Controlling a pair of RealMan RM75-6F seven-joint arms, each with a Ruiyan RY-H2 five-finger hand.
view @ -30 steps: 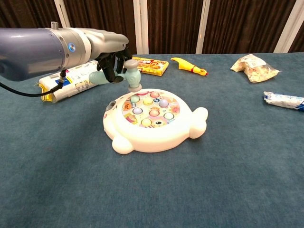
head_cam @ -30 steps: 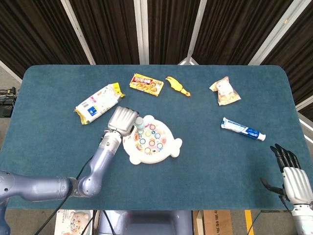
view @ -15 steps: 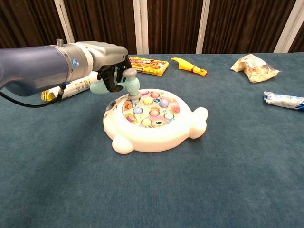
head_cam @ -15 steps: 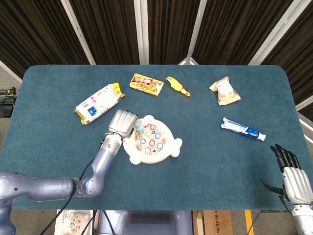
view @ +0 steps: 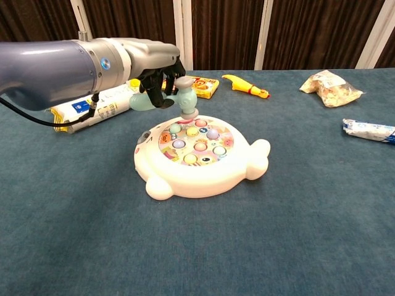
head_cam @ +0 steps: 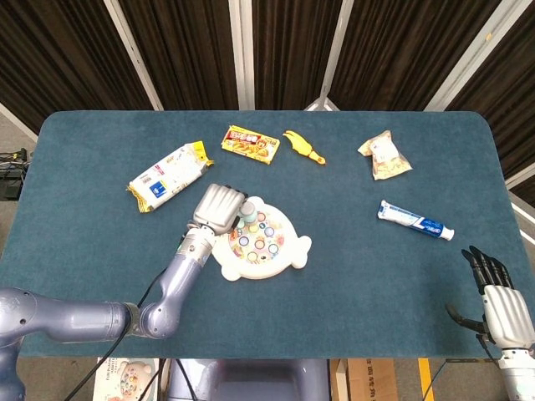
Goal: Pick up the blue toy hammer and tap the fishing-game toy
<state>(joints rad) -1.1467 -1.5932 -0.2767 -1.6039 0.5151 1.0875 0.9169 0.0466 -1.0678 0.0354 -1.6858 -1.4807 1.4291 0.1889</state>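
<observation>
- Left hand (view: 157,68) grips the blue toy hammer (view: 179,98) by its handle, fingers wrapped closed around it; the hammer head hangs just above the far rim of the fishing-game toy (view: 197,157), apparently not touching.
- Right hand (head_cam: 501,305) rests at the near right edge of the worktop (head_cam: 376,284), fingers extended, holding nothing; I keep it idle.
- Fishing-game toy sits mid-worktop, near the left hand, with its coloured pegs facing up.
- For a clean tap, I judge a short downward wrist stroke best, landing the head on the peg field.
- Risk: a hard strike may slide the toy; keep force light.
- Farther back lie a snack packet (head_cam: 167,176) and a yellow toy (head_cam: 303,147), well clear.
</observation>
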